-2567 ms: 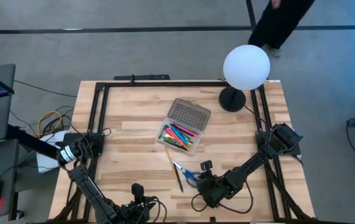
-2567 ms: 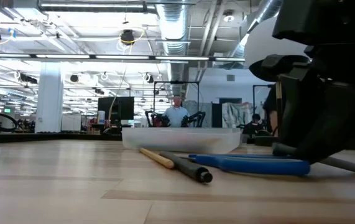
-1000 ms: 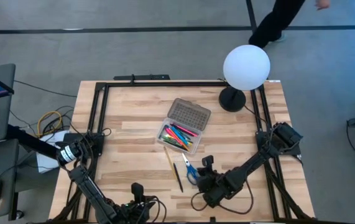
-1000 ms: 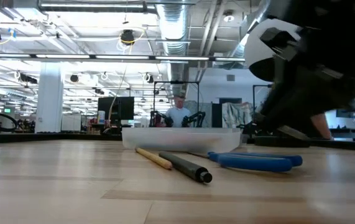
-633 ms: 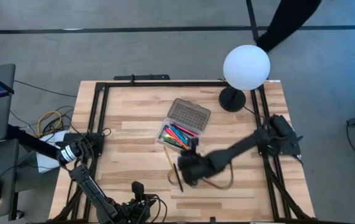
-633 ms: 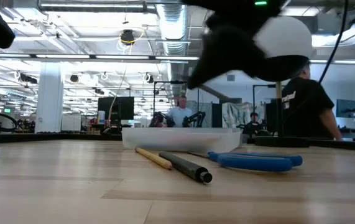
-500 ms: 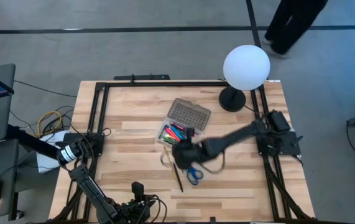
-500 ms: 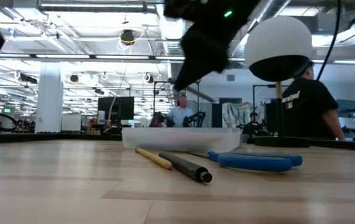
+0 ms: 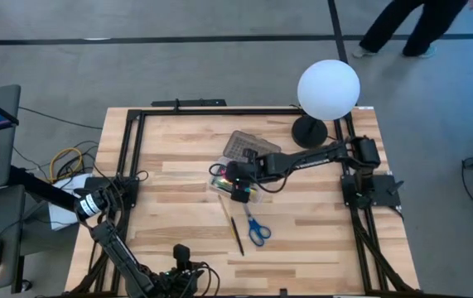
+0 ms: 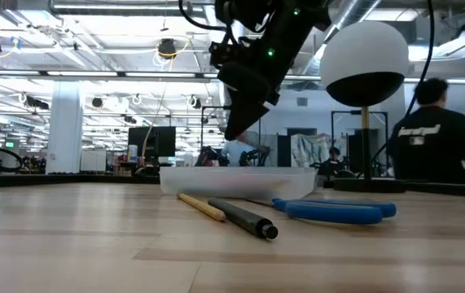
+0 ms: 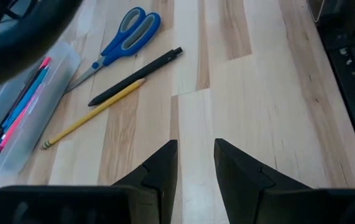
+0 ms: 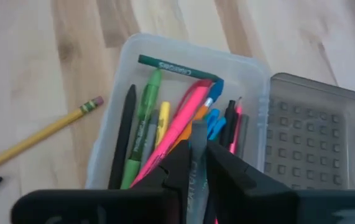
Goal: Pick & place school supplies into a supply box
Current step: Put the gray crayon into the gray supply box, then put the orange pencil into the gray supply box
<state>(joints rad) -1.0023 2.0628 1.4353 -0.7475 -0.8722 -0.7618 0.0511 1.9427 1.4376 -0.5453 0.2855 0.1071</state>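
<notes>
Wooden table: right gripper above supply box, gripping grey pen narrowly.

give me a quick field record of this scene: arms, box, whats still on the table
right gripper: over the supply box, grey pen between its fingers
left gripper: open, waiting at the near table edge
box: open, lid back, holds pens
left on table: scissors, yellow pencil, black pen
other: white globe lamp at far right corner
</notes>
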